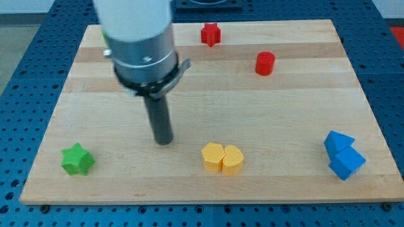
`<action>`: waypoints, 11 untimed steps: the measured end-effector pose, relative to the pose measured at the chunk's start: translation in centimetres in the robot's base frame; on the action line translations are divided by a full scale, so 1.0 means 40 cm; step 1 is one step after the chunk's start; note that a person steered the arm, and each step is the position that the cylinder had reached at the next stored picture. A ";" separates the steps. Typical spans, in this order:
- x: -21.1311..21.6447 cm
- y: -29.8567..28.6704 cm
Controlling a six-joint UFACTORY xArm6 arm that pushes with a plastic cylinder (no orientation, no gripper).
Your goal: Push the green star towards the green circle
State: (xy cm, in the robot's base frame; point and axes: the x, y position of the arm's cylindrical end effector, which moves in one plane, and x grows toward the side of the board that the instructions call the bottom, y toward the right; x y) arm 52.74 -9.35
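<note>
The green star (77, 159) lies near the board's bottom left corner. My tip (164, 141) rests on the board to the right of the star and slightly above it, well apart from it. A sliver of green (105, 40) shows at the left edge of the arm's body near the view's top left. It may be the green circle, and most of it is hidden behind the arm.
A red star (211, 34) sits at the top centre and a red cylinder (265, 63) to its lower right. Two yellow blocks (222, 158) touch each other at bottom centre. Two blue blocks (343, 154) touch at bottom right. The wooden board (303, 113) lies on a blue perforated table.
</note>
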 end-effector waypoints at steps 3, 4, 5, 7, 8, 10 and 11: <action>0.229 -0.176; 0.228 -0.269; 0.206 -0.332; 0.139 -0.337; 0.090 -0.337; 0.010 -0.332; 0.003 -0.297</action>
